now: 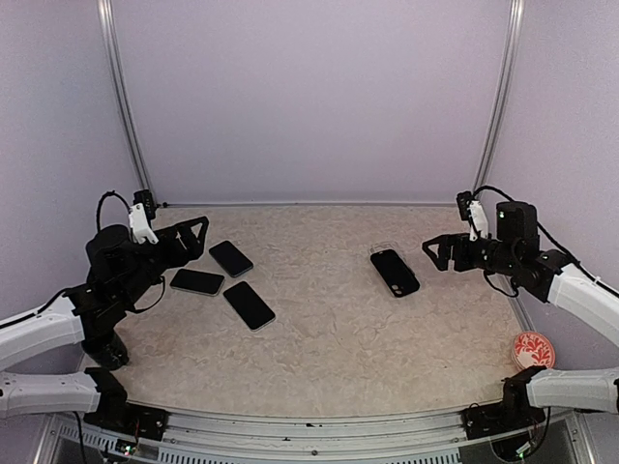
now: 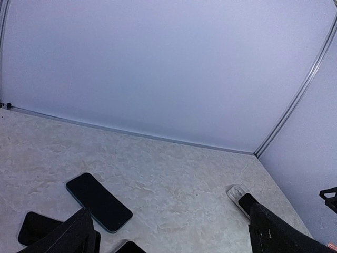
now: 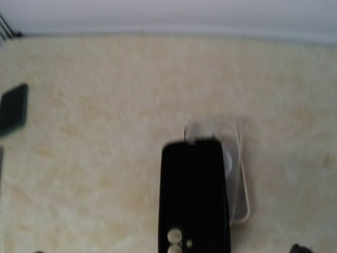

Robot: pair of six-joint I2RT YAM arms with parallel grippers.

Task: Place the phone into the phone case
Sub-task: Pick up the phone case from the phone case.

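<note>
The clear phone case lies right of the table's middle. A black phone case rests askew on top of it and covers most of it. In the right wrist view the black case shows small pale round camera holes at its near end, and the clear case sticks out past its far end and right side. My right gripper hovers open just right of this pair, holding nothing. My left gripper is open and empty at the far left. The left wrist view catches the case beside one dark finger.
Three black phones lie at the left: one close to the left gripper, one nearer the arm, one toward the middle. A red and white disc sits at the right edge. Walls close the back and both sides.
</note>
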